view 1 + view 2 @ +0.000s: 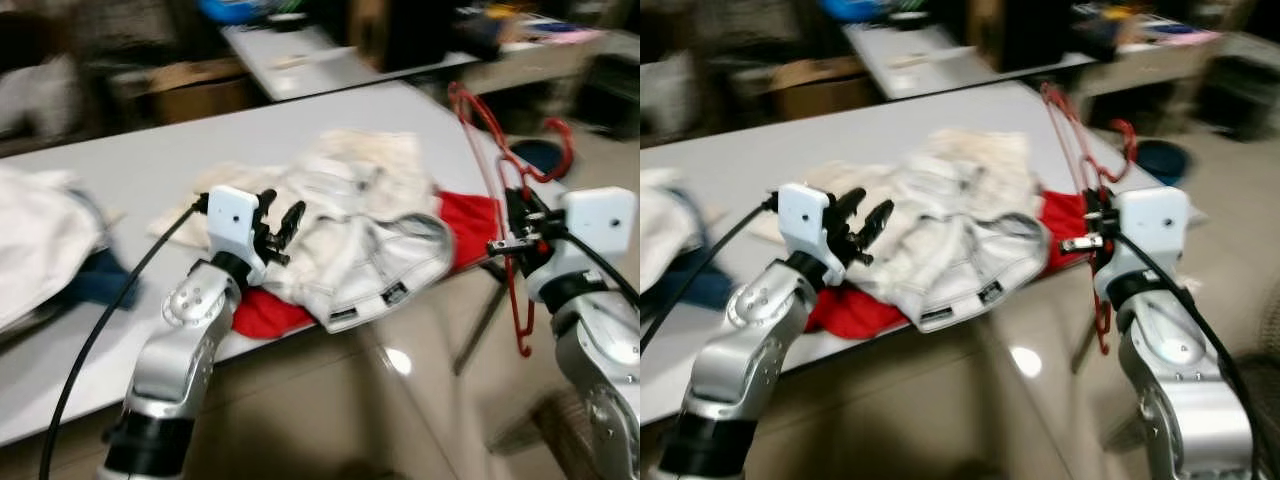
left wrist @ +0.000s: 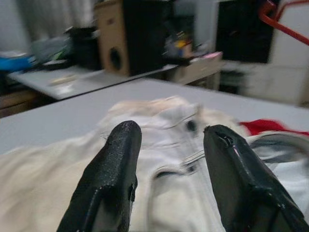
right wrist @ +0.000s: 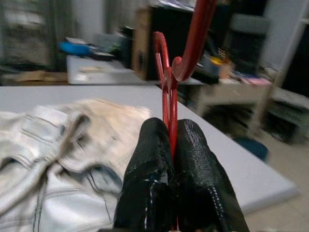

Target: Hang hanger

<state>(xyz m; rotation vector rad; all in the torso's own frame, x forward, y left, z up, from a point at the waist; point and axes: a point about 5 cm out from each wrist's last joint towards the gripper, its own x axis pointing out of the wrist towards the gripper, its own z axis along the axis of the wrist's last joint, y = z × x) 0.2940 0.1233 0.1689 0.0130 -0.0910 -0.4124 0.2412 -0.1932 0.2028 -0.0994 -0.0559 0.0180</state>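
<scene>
A red hanger [image 1: 515,190] at the right of the frame is pinched between the black fingers [image 3: 193,179] of the right end effector [image 1: 518,232], whose wrist block is white on a silver arm; the left end effector [image 1: 282,228] at centre left has the same black fingers, white block and silver arm, with a black cable trailing to the lower left. In the middle of the pale grey table [image 1: 150,170] lie off-white, faded jeans [image 1: 350,230] with darker stitching and small dark labels, over a bright red cloth [image 1: 470,225]. At the left edge is a white garment [image 1: 35,250] over something blue [image 1: 100,280], and the floor [image 1: 400,400] is glossy beige-brown.
</scene>
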